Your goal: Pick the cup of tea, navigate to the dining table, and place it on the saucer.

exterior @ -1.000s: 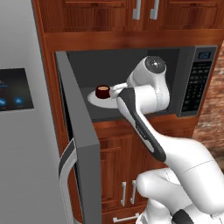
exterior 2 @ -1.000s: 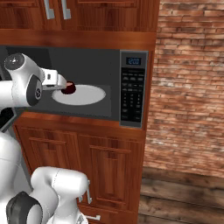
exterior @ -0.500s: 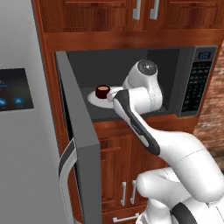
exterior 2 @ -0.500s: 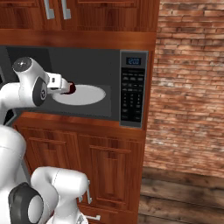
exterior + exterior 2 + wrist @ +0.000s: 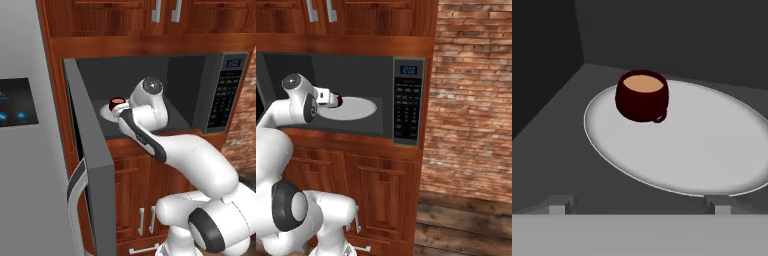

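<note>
- On the left of the left base view, note the open microwave door [image 5: 92, 175]; the arm reaches past it into the cavity.
- Locate the cup of tea [image 5: 642, 96] on the far left part of the white turntable plate [image 5: 712, 145] inside the microwave [image 5: 406, 100], handle turned toward the camera and right.
- Treat the current step as the approach to the pick; the cup is not yet grasped.
- Check the pincer [image 5: 639, 205]: its fingertips [image 5: 558, 204] stand wide apart, touch nothing, and sit short of the cup.
- For the next move, you likely need to advance forward and slightly left, so the cup sits between the fingers before closing.
</note>
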